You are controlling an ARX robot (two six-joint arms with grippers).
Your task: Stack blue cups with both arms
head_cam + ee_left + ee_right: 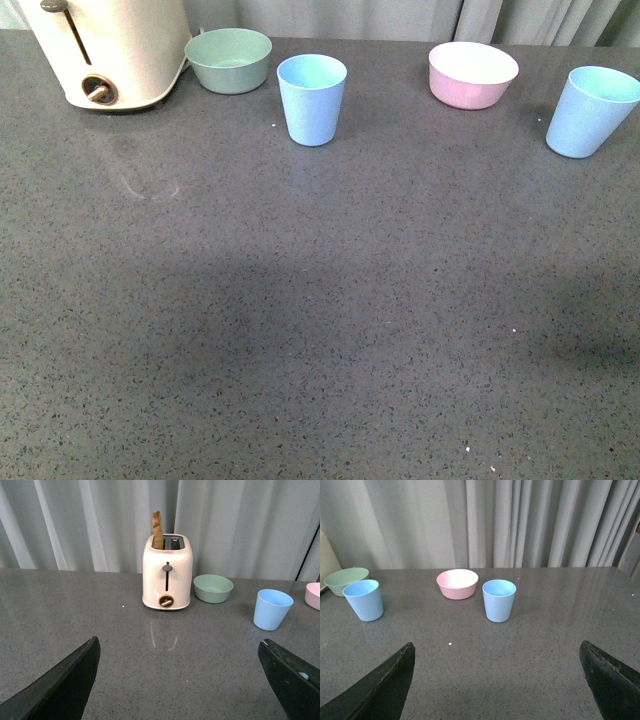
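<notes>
Two pale-blue cups stand upright on the grey counter. One blue cup (pixel 312 98) (pixel 271 609) (pixel 364 599) sits left of centre at the back, beside the green bowl. The other blue cup (pixel 590 110) (pixel 499 600) stands at the far right. Neither arm shows in the front view. My left gripper (pixel 180 647) is open over bare counter, well short of the nearer cup. My right gripper (pixel 497 650) is open too, with the right cup ahead of it between the dark fingertips (pixel 607 677).
A cream toaster (pixel 110 50) (pixel 166 572) holding a slice stands at the back left. A green bowl (pixel 229 59) (pixel 213 587) (pixel 346 580) sits next to it, a pink bowl (pixel 472 74) (pixel 457 583) between the cups. Grey curtain hangs behind the counter (pixel 300 320).
</notes>
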